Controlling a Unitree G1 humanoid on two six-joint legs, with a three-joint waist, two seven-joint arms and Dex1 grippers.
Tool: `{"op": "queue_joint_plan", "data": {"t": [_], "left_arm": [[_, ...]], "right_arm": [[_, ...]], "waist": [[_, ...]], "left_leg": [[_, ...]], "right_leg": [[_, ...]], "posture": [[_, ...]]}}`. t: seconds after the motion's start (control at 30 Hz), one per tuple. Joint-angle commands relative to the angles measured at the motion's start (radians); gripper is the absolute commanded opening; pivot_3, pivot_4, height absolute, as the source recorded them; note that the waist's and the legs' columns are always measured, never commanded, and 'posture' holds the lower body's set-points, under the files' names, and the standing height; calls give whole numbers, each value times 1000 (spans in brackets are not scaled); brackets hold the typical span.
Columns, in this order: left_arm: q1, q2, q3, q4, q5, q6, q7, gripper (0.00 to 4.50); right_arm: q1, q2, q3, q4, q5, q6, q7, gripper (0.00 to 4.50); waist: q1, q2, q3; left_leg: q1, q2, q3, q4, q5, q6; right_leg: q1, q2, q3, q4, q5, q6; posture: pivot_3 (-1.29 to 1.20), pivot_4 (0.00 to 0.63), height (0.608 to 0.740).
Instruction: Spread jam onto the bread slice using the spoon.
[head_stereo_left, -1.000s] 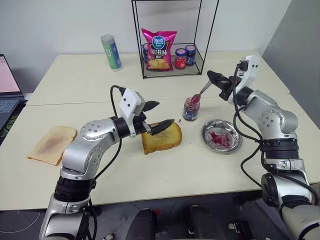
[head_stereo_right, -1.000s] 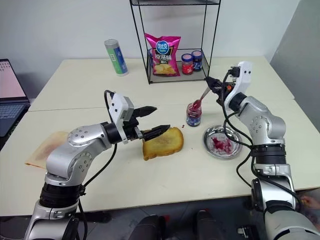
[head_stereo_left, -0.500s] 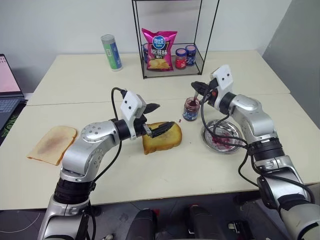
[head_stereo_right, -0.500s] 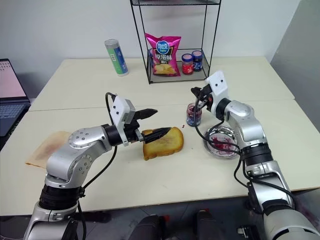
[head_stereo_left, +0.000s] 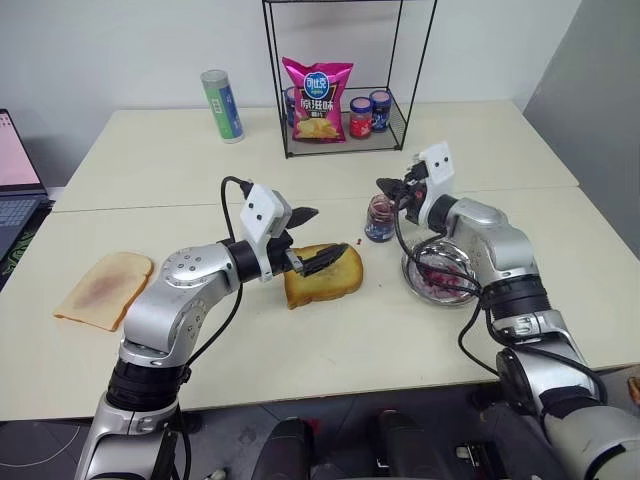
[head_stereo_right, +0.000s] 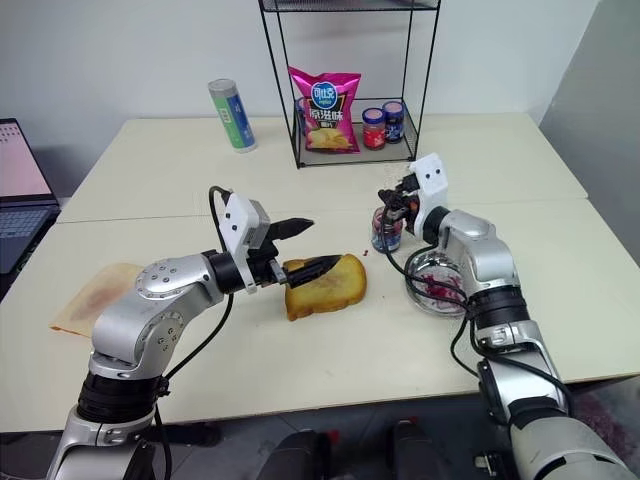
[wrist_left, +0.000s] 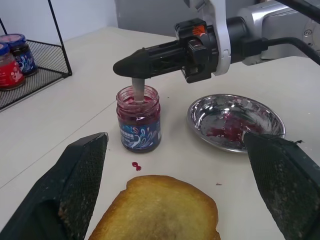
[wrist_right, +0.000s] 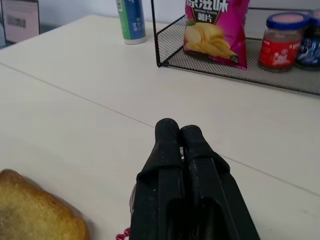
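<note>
At the table's middle, the bread slice (head_stereo_left: 323, 276) lay flat, its top still looking bare of fresh jam, so the spreading itself was judged not yet begun. At about two o'clock from it, near but apart, stood an open jam jar (wrist_left: 138, 118) holding the jam (wrist_left: 135, 106), with the spoon (wrist_left: 137, 90) dipped upright into it. The spoon's handle was pinched by the right gripper (wrist_left: 131, 66), whose black fingers were pressed tightly together over the jar's mouth. The step in hand was judged to be loading the spoon; carrying it across and smearing the slice were left to do. The left gripper (head_stereo_left: 312, 237) was held with its fingers spread wide but not fully, gripping nothing, the lower finger hovering over the slice's far-left part and the upper one above it. At three o'clock from the slice, a round steel dish (head_stereo_left: 444, 270) smeared with jam was seen. Far off at nine o'clock, a second, paler slice (head_stereo_left: 103, 289) with a purplish stain lay. Counted: two bread slices, one spoon, one dish, one open jar, plus three lidded jars (head_stereo_left: 371, 113) and one crisp bag (head_stereo_left: 316, 98) in the wire rack at twelve o'clock.
</note>
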Motion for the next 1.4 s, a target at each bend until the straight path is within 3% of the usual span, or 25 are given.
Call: {"op": "queue_joint_plan", "data": {"t": [0.03, 0.53, 1.4], "left_arm": [[-12, 2, 16, -23, 5, -28, 4, 4500], [-33, -10, 5, 11, 17, -57, -4, 4500], [-59, -5, 1, 46, 26, -72, -37, 4500]], "right_arm": [[-54, 22, -99, -29, 81, 119, -61, 30], [-144, 47, -354, 16, 237, 313, -260, 30], [-155, 57, -504, 21, 365, 369, -427, 30]], "waist": [[0, 0, 0], [-1, 0, 0], [-1, 0, 0]], "left_leg": [[0, 0, 0, 0, 0, 0], [0, 0, 1, 0, 0, 0], [0, 0, 1, 0, 0, 0]], "right_leg": [[0, 0, 0, 0, 0, 0], [0, 0, 0, 0, 0, 0], [0, 0, 0, 0, 0, 0]], "posture": [[0, 150, 740], [0, 150, 740], [0, 150, 740]]}}
